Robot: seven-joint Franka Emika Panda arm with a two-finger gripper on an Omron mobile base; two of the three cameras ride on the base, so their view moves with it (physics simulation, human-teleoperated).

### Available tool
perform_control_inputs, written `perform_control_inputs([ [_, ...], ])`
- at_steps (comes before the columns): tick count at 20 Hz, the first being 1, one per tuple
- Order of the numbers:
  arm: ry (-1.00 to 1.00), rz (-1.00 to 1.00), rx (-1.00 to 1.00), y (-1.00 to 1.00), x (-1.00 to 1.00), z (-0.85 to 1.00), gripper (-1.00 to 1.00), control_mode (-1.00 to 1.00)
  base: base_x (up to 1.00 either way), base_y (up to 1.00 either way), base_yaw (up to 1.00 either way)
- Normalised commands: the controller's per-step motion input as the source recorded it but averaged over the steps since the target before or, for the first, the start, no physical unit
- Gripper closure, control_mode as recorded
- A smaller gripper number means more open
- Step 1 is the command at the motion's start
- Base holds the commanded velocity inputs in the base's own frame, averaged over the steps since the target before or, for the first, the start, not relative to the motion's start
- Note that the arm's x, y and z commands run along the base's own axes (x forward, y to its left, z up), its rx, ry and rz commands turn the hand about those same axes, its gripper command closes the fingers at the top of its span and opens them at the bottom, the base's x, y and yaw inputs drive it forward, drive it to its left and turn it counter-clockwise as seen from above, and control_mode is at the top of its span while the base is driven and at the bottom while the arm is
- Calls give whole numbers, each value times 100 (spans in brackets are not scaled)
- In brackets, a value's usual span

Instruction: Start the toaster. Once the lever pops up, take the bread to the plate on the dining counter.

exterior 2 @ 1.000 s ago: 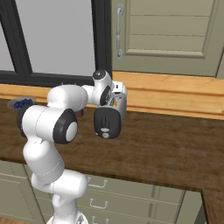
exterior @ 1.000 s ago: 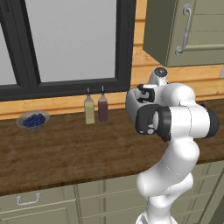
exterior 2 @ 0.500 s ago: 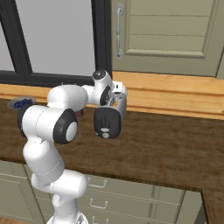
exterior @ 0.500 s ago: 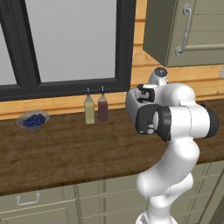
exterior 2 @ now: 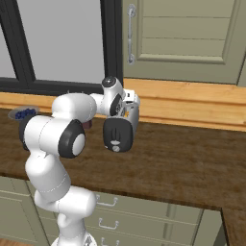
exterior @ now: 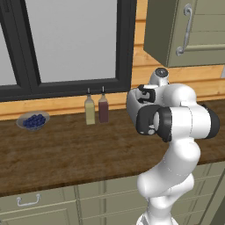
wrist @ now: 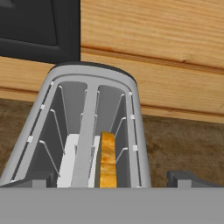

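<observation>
In the hand view I look straight down into the toaster, a light-grey box with two slots. The bread, a golden-tan slice, stands on edge in the right slot, low inside it. My gripper hangs open just above the toaster's top, one fingertip off its right side and the other near its left edge. In the right base view the toaster shows its dark front on the kitchen counter, with the gripper right over it. The plate and the dining counter are out of view.
A grey bowl of blueberries sits at the counter's far left. Two bottles stand by the window sill, left of the toaster. A wall cabinet hangs above right. The dark wood counter runs over drawers with handles.
</observation>
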Motion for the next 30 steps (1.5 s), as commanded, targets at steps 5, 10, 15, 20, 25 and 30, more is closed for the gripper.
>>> perform_control_inputs([
  [5, 0, 0, 0, 0, 0, 0, -100, -100, 0, 0, 0],
  [10, 0, 0, 0, 0, 0, 0, -100, -100, 0, 0, 0],
  [15, 0, 0, 0, 0, 0, 0, -100, -100, 0, 0, 0],
  [20, 0, 0, 0, 0, 0, 0, -100, -100, 0, 0, 0],
  [25, 0, 0, 0, 0, 0, 0, -100, -100, 0, 0, 0],
  [30, 0, 0, 0, 0, 0, 0, -100, -100, 0, 0, 0],
])
